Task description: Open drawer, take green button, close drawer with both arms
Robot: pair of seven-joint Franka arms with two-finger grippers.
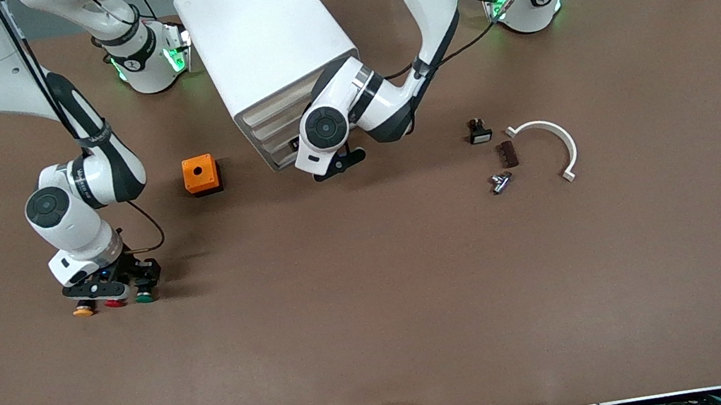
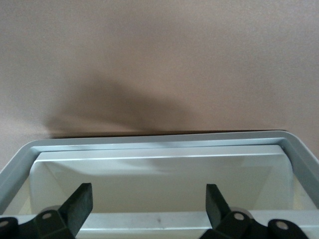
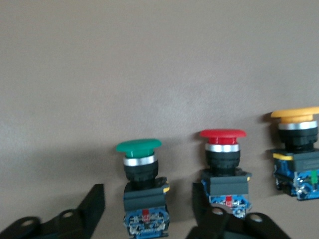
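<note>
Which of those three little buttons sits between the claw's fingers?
The green-capped button sits between the right claw's open fingers; the red and yellow ones stand beside it.

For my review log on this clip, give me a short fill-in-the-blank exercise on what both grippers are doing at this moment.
1. The right gripper has its open fingers on either side of the button with the ____ cap.
2. The red-capped button stands between the green one and the ____-capped one.
3. The left gripper is open at a drawer of the white ____.

Missing words: green; yellow; cabinet
</note>
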